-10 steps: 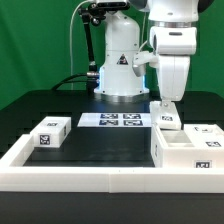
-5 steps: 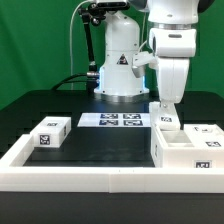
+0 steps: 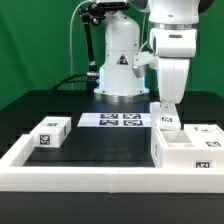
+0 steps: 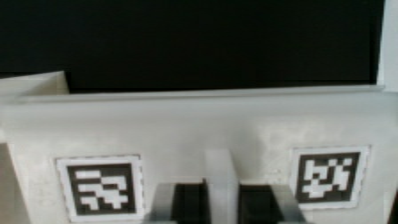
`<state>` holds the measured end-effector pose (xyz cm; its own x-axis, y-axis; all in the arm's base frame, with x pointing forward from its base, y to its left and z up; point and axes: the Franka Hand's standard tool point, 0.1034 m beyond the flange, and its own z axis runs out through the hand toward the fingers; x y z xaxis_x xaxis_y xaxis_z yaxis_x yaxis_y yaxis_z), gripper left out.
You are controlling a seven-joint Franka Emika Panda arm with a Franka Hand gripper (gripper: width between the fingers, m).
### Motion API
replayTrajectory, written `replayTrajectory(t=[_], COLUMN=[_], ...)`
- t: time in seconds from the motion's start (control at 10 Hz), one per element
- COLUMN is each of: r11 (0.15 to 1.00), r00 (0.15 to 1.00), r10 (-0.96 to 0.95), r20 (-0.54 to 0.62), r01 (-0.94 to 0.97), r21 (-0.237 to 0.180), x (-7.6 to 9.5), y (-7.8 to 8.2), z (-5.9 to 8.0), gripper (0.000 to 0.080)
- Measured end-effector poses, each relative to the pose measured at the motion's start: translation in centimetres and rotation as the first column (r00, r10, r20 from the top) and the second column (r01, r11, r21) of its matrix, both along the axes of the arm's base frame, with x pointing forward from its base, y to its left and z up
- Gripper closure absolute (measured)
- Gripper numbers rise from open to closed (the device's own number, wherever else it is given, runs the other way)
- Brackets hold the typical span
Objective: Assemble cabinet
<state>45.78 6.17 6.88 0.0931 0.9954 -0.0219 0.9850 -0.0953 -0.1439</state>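
The cabinet point(image 3: 183, 150) is a large white open box with marker tags, standing at the exterior view's right against the border rail. My gripper point(image 3: 165, 106) holds a separate white part at its far left corner, by a tag point(image 3: 166, 120). In the wrist view the held part's white face point(image 4: 196, 130) fills the lower part of the frame and carries two tags. A thin white wall runs up between my two dark fingers point(image 4: 187, 203). My gripper point(image 4: 226, 202) is closed on that wall. The fingertips are in view near the bottom of the frame.
A small white tagged block point(image 3: 48, 133) lies at the exterior view's left. The marker board point(image 3: 112, 120) lies in front of the robot base. Another tagged white part point(image 3: 206, 133) sits on the cabinet's right side. The low white border rail point(image 3: 90, 178) runs along the front.
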Motion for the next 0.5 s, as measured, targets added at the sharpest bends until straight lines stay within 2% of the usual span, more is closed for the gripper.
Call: replayTrajectory(t=[0.5], r11=[1.0], r00=[0.999], r10=[0.01], r20=[-0.04], r01=[-0.01], r21=[-0.012], x=[0.41], y=[0.56], z=[0.65], gripper=[0.0729])
